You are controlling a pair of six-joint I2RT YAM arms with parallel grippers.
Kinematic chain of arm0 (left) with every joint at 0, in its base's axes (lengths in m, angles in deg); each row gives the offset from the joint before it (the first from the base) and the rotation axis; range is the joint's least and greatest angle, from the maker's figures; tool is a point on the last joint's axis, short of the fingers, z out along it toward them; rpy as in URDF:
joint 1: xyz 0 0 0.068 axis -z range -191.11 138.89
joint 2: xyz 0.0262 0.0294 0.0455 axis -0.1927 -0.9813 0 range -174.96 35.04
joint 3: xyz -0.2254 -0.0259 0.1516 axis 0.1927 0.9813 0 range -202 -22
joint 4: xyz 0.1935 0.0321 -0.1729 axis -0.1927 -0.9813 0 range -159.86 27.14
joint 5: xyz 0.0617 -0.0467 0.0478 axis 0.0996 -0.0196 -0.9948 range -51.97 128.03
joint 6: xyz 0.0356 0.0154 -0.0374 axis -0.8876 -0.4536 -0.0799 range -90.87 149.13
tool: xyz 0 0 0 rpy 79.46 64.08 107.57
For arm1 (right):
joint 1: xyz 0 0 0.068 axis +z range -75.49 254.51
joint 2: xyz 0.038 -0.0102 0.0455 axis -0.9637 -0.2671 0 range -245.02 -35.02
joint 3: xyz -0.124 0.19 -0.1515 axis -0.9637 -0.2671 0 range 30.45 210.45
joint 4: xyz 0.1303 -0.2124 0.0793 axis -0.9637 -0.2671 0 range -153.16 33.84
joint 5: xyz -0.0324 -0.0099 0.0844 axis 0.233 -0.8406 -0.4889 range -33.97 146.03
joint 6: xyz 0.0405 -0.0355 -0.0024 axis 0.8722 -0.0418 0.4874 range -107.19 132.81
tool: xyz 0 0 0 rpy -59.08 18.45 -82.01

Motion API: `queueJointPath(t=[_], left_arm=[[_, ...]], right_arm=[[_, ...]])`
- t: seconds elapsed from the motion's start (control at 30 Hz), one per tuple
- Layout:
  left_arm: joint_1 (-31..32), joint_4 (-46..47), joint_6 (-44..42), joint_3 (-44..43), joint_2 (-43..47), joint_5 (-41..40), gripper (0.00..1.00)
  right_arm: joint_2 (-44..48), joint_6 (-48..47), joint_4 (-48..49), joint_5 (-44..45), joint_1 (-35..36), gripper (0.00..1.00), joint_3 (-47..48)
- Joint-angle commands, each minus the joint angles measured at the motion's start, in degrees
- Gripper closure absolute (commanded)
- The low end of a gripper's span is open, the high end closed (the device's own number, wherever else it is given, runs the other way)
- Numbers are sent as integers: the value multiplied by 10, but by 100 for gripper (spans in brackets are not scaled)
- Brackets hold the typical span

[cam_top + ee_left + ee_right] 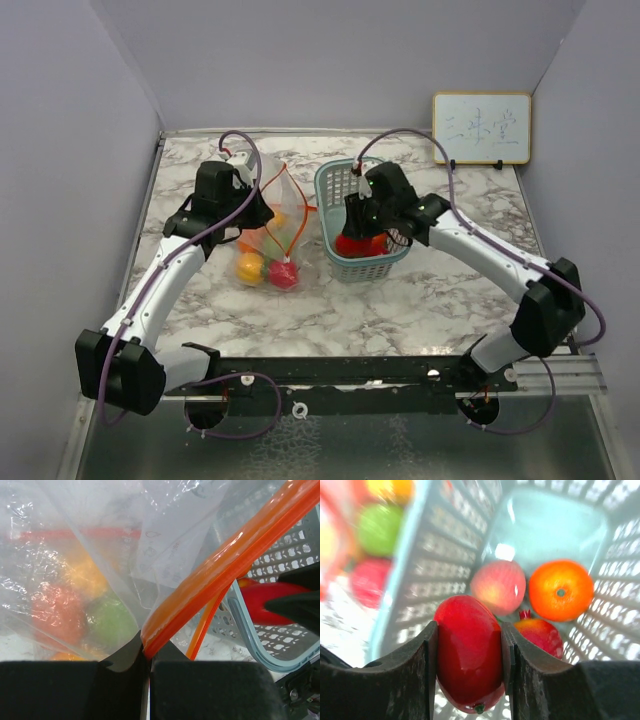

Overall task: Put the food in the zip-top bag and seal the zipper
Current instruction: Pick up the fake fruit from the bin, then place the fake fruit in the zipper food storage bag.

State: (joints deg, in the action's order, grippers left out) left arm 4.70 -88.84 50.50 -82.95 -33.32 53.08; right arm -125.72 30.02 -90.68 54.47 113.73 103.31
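Your right jaws are pinching a shiny red plastic toy fruit [469,655], one pad on each side of its fat middle. It is held up near the rim of the teal mesh plastic basket [445,535]. Just past those jaws lie a pink toy peach [498,586], a round orange toy fruit [561,590] and a red-and-yellow toy fruit [540,635].

The red fruit looks hard, light and very smooth. I think it could slip or pop out if you squeeze near an end. Hold it on the widest part, as it is now, and lift slowly.

Your left jaws are pressed together on the red-orange zipper strip [220,575] of the clear crinkly plastic zip-top bag [100,540], partway along the strip. The bag spreads out ahead of those jaws, and red, green and yellow toy fruits [57,612] show through it.

The bag looks thin and floppy, so it will likely fold and sag. The thicker strip is the best place to grab it.

The bag rests on the marbled counter [400,300], off to the left of your right jaws and just beside the basket.
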Motion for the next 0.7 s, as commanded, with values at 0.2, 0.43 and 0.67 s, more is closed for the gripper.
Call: queueJointPath(t=[0.2, 0.43, 0.67], left_arm=[[-3, 20, 14, -9, -15, 30, 100], [-3, 19, 24, -17, -13, 51, 100], [-3, 7, 38, -28, 16, 112, 100]], right_arm=[[155, 8, 211, -230, -3, 99, 17], [103, 81, 373, -291, 32, 99, -1], [31, 60, 406, -161, 44, 99, 24]])
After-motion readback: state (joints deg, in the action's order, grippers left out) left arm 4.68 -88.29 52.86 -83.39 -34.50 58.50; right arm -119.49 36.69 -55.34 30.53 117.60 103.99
